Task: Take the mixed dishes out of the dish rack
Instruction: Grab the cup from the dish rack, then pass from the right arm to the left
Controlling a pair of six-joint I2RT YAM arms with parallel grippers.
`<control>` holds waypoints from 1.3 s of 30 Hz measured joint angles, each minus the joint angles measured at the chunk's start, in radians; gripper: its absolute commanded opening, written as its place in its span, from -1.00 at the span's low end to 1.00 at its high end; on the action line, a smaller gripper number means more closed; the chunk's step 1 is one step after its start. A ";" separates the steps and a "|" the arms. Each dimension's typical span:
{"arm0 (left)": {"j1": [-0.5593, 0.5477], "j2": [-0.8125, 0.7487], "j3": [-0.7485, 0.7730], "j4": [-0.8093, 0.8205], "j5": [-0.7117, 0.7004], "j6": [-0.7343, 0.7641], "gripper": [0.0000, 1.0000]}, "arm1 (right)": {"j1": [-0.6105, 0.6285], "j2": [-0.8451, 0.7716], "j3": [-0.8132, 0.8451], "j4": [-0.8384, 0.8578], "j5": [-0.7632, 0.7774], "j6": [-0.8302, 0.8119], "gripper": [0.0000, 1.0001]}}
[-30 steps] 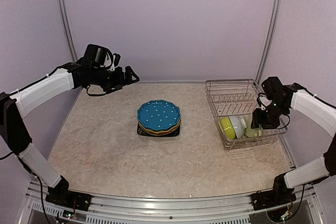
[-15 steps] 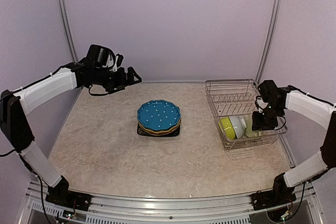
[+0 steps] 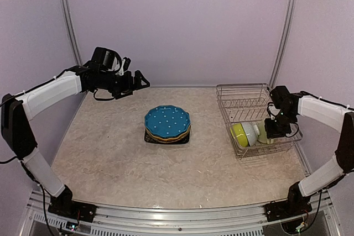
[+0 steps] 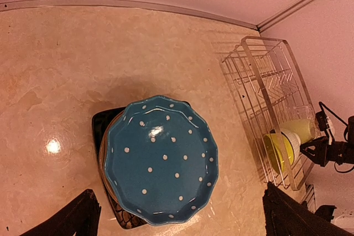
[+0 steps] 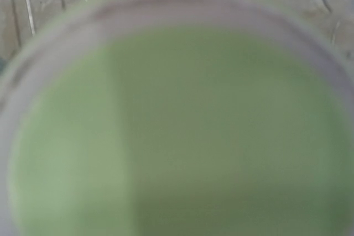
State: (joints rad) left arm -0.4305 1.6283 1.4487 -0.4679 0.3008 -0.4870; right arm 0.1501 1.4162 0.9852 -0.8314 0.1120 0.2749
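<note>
The dish rack (image 3: 243, 95) stands at the right; it also shows in the left wrist view (image 4: 265, 75). In its near end lie a lime bowl (image 3: 238, 134) (image 4: 275, 151), a white bowl (image 3: 252, 131) and a pale green mug (image 3: 266, 139) (image 4: 305, 127). My right gripper (image 3: 272, 130) is down in the rack at the mug, whose blurred green inside (image 5: 177, 125) fills the right wrist view and hides the fingers. The blue white-dotted plate (image 3: 167, 121) (image 4: 160, 158) tops a stack on the black square plate (image 3: 150, 136) (image 4: 103, 126). My left gripper (image 3: 141, 80) (image 4: 180, 215) is open, empty and raised at the back left.
A mustard-yellow plate edge (image 3: 169, 136) shows under the blue plate. No glasses are in view. The rack's far half holds only bare prongs (image 3: 240, 103). Purple walls close in the back and sides. Metal posts (image 3: 282, 31) stand at the back corners.
My right gripper has moved lower and a little left, into the rack and onto the mug. My left gripper has shifted slightly to the right.
</note>
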 measured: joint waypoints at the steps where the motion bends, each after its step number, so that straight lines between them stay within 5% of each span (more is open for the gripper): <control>1: 0.001 0.000 0.000 0.000 0.003 0.000 0.98 | 0.000 0.000 0.002 0.000 0.001 -0.002 -0.62; 12: 0.005 0.028 0.050 -0.002 0.032 0.000 0.98 | 0.000 -0.001 0.019 -0.001 0.004 -0.024 -1.00; 28: 0.005 0.049 0.076 -0.003 0.048 0.001 0.97 | 0.000 -0.016 0.153 -0.076 0.007 -0.043 -1.00; 39: 0.005 0.052 0.080 0.023 0.049 -0.002 0.98 | -0.001 -0.027 0.394 -0.141 -0.075 -0.044 -1.00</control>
State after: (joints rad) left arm -0.4255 1.6802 1.5288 -0.4450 0.3500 -0.4889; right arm 0.1490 1.3891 1.3796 -0.9726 0.0368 0.2310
